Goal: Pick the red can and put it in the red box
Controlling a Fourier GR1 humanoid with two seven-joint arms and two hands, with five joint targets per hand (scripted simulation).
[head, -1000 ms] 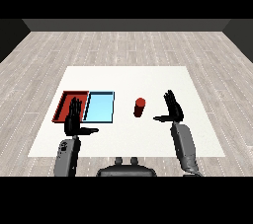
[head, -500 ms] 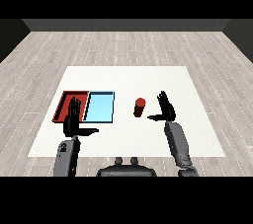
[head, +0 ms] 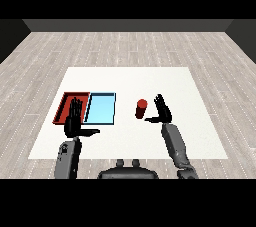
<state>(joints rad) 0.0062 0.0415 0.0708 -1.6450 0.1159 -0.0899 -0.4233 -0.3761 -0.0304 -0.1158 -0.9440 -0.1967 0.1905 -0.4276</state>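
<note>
- The white rectangular table (head: 130,78) is seen on a grey plank floor, and everything else is carried on it.
- The flat red tray (head: 64,106) and the flat light blue tray (head: 101,108) are set touching side by side at the table's left; nothing is seen lying in either one.
- The right black hand (head: 162,112) is held upright just beside the can, on its right, with fingers straight and apart and the thumb stretched towards the can; nothing is held in it.
- The left black hand (head: 75,121) is raised over the near edge of the red tray, fingers straight, thumb out, nothing held.
- The small red cylindrical can (head: 141,109) stands upright between the blue tray and the right hand, well apart from the red tray.
- The can could be tipped or pushed towards the blue tray if it is struck by the thumb before the fingers are curled round it.
- The raised left hand could be met on the way to the red tray.
</note>
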